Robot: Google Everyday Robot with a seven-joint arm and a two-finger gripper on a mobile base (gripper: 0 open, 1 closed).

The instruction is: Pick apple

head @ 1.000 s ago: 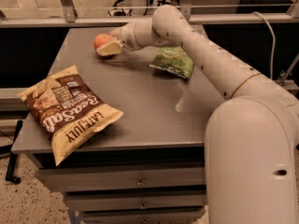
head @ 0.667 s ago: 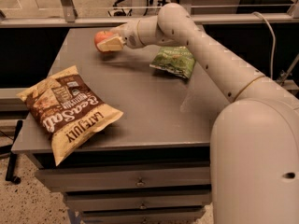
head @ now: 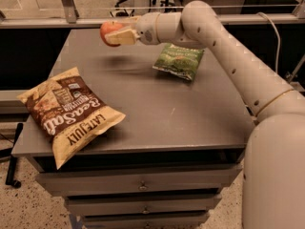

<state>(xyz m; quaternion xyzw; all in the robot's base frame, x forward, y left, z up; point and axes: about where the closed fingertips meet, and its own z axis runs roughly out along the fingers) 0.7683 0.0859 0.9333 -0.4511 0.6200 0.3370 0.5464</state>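
The apple (head: 109, 30) is small, round and orange-red. It is held between the cream fingers of my gripper (head: 116, 31), lifted above the far left part of the grey table (head: 157, 104). A faint shadow lies on the tabletop below it. My white arm reaches in from the right and stretches across the table's back edge. The gripper is shut on the apple, with one finger (head: 121, 37) in front of it and the other partly hidden behind it.
A brown and yellow chip bag (head: 69, 113) lies at the table's front left, hanging over the edge. A green chip bag (head: 178, 61) lies at the back, under my arm. Drawers sit below the tabletop. A rail runs behind the table.
The gripper has risen with the apple in it, lifting it off the tabletop. The chip bags have not moved.
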